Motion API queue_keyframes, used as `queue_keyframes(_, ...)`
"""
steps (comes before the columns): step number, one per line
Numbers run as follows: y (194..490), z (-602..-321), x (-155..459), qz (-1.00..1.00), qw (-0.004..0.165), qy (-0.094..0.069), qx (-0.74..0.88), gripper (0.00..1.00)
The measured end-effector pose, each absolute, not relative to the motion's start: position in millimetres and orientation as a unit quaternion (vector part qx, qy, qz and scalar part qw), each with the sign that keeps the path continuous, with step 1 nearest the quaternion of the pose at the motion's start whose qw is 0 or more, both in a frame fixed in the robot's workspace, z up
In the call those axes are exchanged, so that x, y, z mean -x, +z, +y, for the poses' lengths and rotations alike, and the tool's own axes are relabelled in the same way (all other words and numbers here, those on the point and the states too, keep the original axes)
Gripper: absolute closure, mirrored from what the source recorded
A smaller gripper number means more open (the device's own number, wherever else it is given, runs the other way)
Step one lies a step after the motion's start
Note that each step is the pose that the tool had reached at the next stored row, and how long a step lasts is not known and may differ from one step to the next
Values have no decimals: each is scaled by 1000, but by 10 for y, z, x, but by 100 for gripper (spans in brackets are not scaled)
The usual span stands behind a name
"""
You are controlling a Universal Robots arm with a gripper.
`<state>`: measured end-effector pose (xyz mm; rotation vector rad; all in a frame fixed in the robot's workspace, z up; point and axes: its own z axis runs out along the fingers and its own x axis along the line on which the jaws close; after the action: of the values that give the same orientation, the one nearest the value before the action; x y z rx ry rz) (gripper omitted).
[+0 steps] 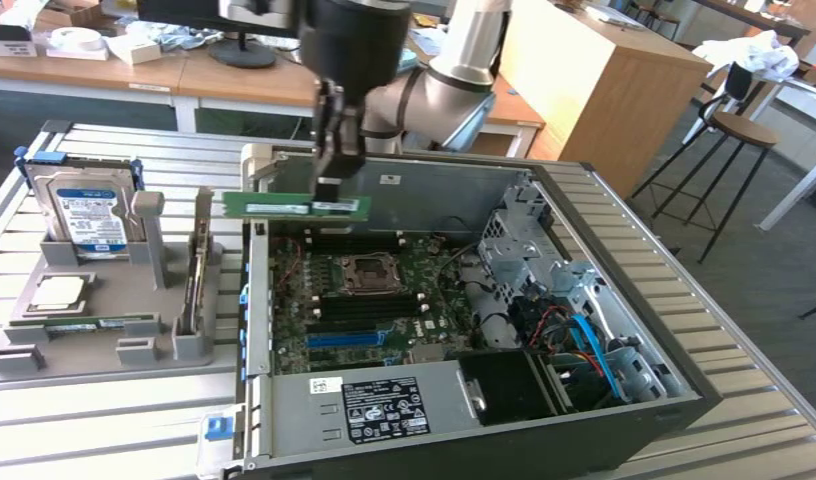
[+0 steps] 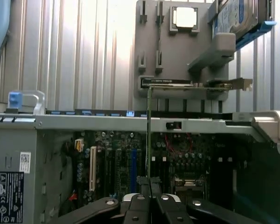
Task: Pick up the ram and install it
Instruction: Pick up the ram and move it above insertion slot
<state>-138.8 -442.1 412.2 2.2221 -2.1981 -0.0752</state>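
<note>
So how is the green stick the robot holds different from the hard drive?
The ram is thin and green; the hard drive is thick and silver. The ram hangs in the gripper above the open computer; the hard drive stands in a grey holder. Both are computer parts.

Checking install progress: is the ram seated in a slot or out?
Out. The gripper, shut on the ram, holds it level above the open case, clear of the motherboard slots.
</note>
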Motion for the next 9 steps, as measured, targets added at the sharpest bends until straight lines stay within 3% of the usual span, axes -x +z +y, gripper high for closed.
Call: queue_keyframes(9,4122,-4421,1006,-703,8,-24,-711,89)
